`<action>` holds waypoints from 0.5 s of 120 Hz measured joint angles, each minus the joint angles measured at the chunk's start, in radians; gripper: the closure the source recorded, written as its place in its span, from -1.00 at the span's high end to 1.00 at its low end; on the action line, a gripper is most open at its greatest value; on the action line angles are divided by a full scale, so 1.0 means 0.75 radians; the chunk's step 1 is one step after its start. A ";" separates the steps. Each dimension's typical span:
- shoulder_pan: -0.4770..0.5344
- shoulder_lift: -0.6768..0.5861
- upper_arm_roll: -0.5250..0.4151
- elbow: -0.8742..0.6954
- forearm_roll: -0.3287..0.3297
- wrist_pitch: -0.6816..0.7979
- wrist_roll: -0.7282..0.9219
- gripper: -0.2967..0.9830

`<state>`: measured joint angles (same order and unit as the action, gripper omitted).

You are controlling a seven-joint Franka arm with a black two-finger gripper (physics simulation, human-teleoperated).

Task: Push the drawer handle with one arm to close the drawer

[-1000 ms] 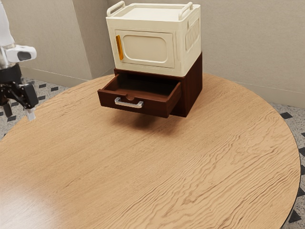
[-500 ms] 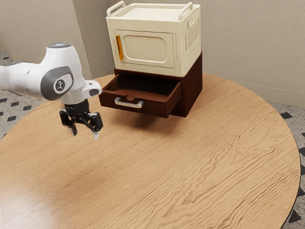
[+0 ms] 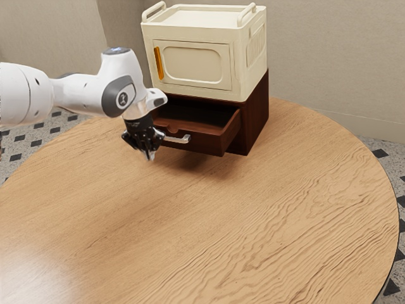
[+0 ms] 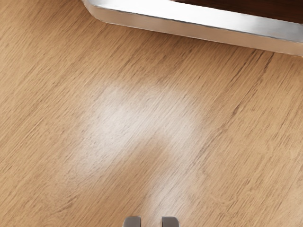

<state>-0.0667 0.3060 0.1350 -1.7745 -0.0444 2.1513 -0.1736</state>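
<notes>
Presently, the black gripper is a little open: in the wrist view its two fingertips stand apart, with a narrow gap and nothing between them. It points downward above the table, in front of the drawer. The silver drawer handle is near the gripper, and in the wrist view it lies apart from the fingertips. In the exterior view, the gripper covers one end of this handle. The drawer is open; it stands out from the dark brown cabinet, and its inside can be seen. On top of the cabinet sits a cream box with an orange handle on its door. The white arm reaches in from the exterior view's left.
</notes>
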 joint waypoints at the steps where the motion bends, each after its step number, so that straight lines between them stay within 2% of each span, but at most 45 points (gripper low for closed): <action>1: 0.018 0.006 -0.019 0.007 0.000 -0.001 0.000 -0.57; 13: 0.120 0.057 -0.135 0.086 0.005 -0.010 0.007 -0.63; 60: 0.138 0.240 -0.199 0.337 0.036 -0.023 0.070 -0.68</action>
<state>0.0369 0.4861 -0.0144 -1.5215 -0.0175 2.1341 -0.1208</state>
